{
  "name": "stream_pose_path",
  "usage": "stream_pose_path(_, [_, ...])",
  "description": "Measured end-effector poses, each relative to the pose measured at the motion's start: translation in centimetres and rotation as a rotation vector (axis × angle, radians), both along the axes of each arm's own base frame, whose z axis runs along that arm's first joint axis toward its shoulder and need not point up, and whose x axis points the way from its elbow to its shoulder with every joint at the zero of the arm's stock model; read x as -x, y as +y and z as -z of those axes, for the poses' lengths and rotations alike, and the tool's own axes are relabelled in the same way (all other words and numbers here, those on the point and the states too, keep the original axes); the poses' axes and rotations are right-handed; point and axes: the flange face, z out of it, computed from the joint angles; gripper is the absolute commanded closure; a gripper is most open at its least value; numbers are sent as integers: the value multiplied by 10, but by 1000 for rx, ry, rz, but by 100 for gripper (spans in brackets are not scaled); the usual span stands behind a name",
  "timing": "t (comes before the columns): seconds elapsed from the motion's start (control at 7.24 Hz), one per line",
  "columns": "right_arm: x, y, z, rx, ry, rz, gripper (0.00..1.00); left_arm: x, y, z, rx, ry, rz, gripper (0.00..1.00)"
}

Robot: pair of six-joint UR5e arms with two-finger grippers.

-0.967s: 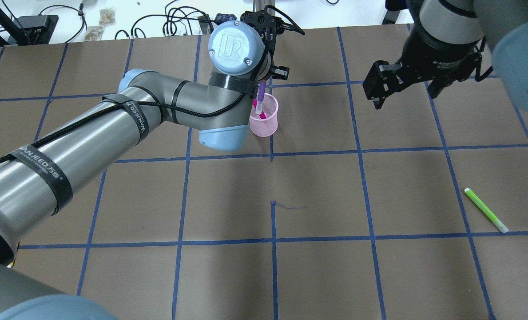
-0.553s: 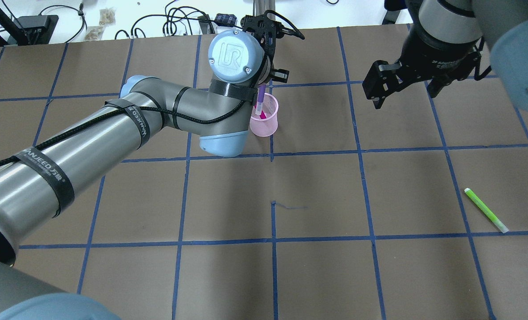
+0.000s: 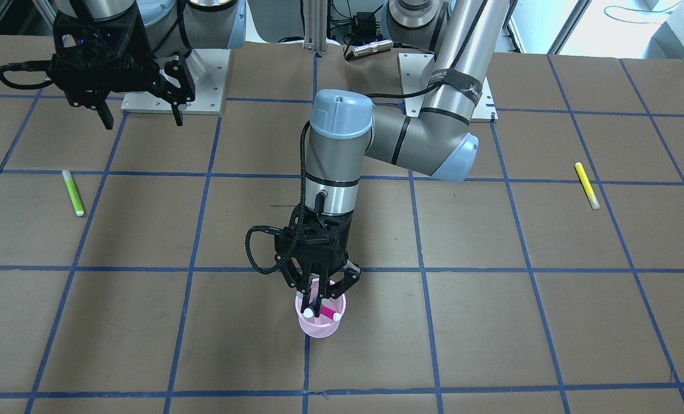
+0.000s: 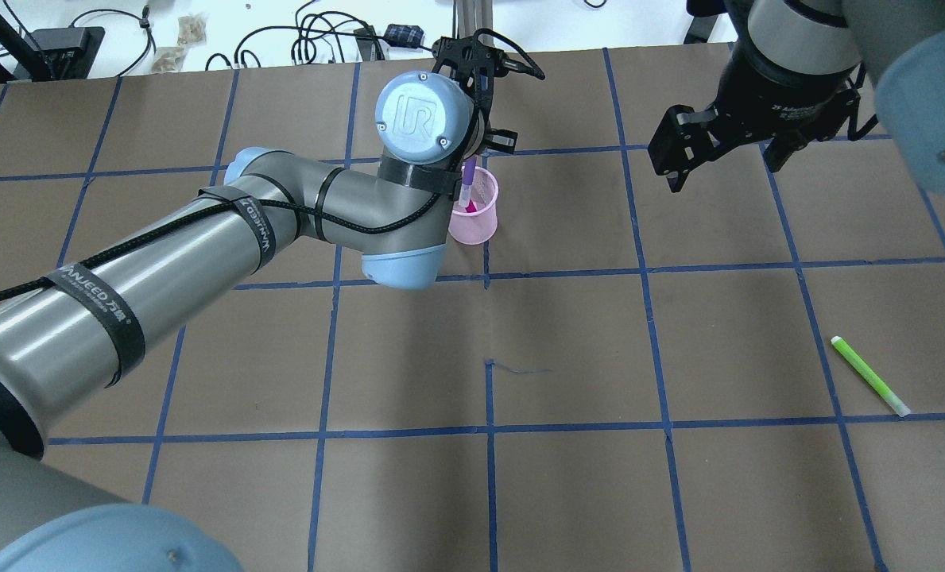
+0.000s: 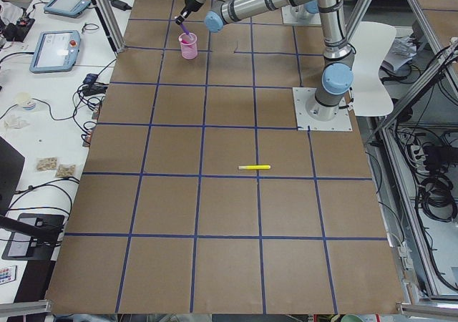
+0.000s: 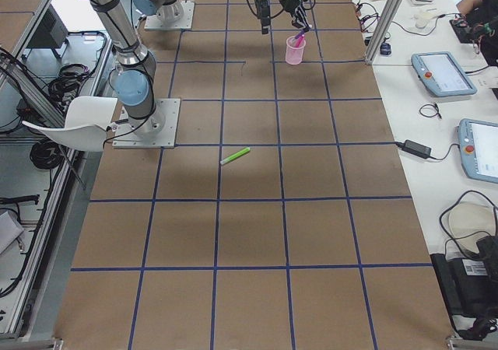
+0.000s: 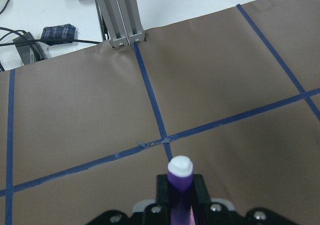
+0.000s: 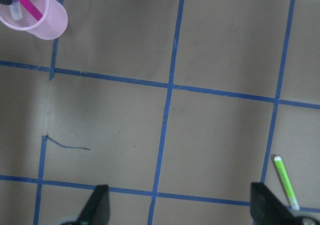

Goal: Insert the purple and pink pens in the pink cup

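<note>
The pink mesh cup (image 4: 478, 225) stands upright near the table's far middle; it also shows in the front view (image 3: 318, 329) and the right wrist view (image 8: 44, 24). The pink pen (image 3: 330, 314) leans inside it. My left gripper (image 3: 318, 294) hangs tilted over the cup, shut on the purple pen (image 4: 469, 173), whose lower end is inside the cup's mouth. In the left wrist view the pen's white-capped end (image 7: 180, 169) sits between the pads. My right gripper (image 4: 722, 171) is open and empty, high to the cup's right.
A green pen (image 4: 869, 376) lies on the brown paper at the right, also in the right wrist view (image 8: 285, 181). A yellow pen (image 3: 587, 185) lies on my left side. Cables and a metal post (image 7: 120, 15) stand beyond the far edge.
My left wrist has shifted slightly and the purple pen has sunk a little deeper into the cup. The right arm has barely moved.
</note>
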Motion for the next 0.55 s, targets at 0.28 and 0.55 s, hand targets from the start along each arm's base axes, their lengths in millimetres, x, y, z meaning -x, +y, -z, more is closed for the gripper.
stream_pose_path(0.28, [0,1,0,-1,1,3,0,-1,5,8,10,0,5,91])
stream_pose_path(0.55, [0,0,0,0,0,2,0,-4,10,13,45,-11,23,33])
